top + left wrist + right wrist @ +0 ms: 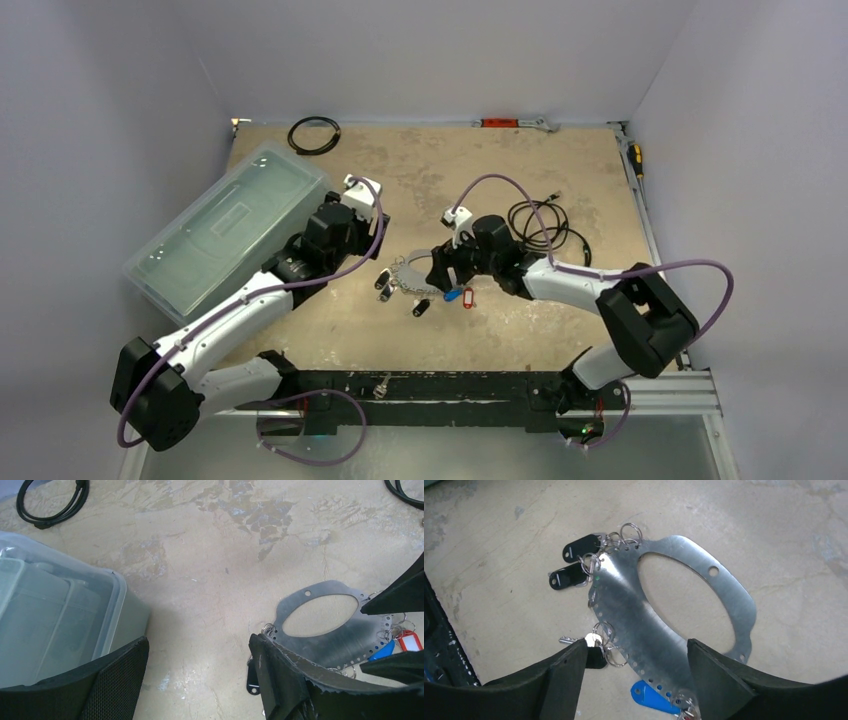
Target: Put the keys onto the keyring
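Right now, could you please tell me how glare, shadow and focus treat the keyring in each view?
Top external: the keyring is small in frame, washed whitish. Left wrist: sharp, its right part darkened by shadow. Right wrist: crisp, mild sheen on its far rim.

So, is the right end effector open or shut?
Open: the right end effector has its fingers spread wide above the keyring, clamping nothing.

Even, diffuse overhead light, moderately bright. Soft shadows lie on the mottled beige tabletop (500, 330) beside the clear plastic lidded box (60, 620). The flat silvery perforated metal ring (634, 620) shows dull glare; the overhead view is slightly soft.
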Robot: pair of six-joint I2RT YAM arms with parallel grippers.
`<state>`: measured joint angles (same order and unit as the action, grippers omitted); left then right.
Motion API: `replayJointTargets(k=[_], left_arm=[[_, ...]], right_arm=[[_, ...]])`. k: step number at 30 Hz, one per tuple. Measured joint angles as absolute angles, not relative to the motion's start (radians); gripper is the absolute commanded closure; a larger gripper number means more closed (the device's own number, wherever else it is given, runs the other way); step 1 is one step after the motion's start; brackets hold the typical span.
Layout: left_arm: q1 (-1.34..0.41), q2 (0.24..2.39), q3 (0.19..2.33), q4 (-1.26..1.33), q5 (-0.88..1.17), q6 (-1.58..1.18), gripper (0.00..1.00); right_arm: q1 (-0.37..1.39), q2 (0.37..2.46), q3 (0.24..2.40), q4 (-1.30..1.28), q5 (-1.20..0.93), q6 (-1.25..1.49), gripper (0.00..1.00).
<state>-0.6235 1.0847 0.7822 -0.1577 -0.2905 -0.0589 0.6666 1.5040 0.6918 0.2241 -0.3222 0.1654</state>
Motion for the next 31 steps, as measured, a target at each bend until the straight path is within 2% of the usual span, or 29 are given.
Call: replayJointTargets(k=[2, 4, 8, 13, 15, 17, 23, 31], left_arm=[[-0.624, 1.087, 0.783, -0.159, -0.284, -0.059, 0.25], [-0.624, 1.09, 0.784, -0.159, -0.278, -0.059, 0.25], [-0.624, 1.093, 0.785, -0.167, -0.268, -0.059, 0.26], [-0.624, 1.094, 0.793, -0.174, -0.259, -0.06, 0.26], [-0.624, 1.094, 0.794, -0.174, -0.256, -0.06, 0.26], [-0.624, 1.094, 0.795, -0.174, -0.254, -0.06, 0.26], [-0.623, 1.09, 0.795, -0.175, -0.259, -0.06, 0.24], [-0.622, 1.056, 0.795, -0.175, -0.266, -0.06, 0.24]], right_arm=[[0.667, 1.487, 0.686, 0.208, -0.296, 0.188, 0.39], [0.667, 1.46, 0.675, 0.192, -0.262, 0.211, 0.44], [0.667, 1.375, 0.637, 0.159, -0.147, 0.288, 0.44], [0.665, 1.346, 0.627, 0.137, -0.102, 0.319, 0.44], [0.665, 1.345, 0.625, 0.126, -0.095, 0.323, 0.39], [0.666, 1.341, 0.62, 0.121, -0.088, 0.329, 0.27], [0.667, 1.208, 0.606, 0.145, -0.031, 0.349, 0.02], [0.667, 1.047, 0.606, 0.266, -0.006, 0.361, 0.01]])
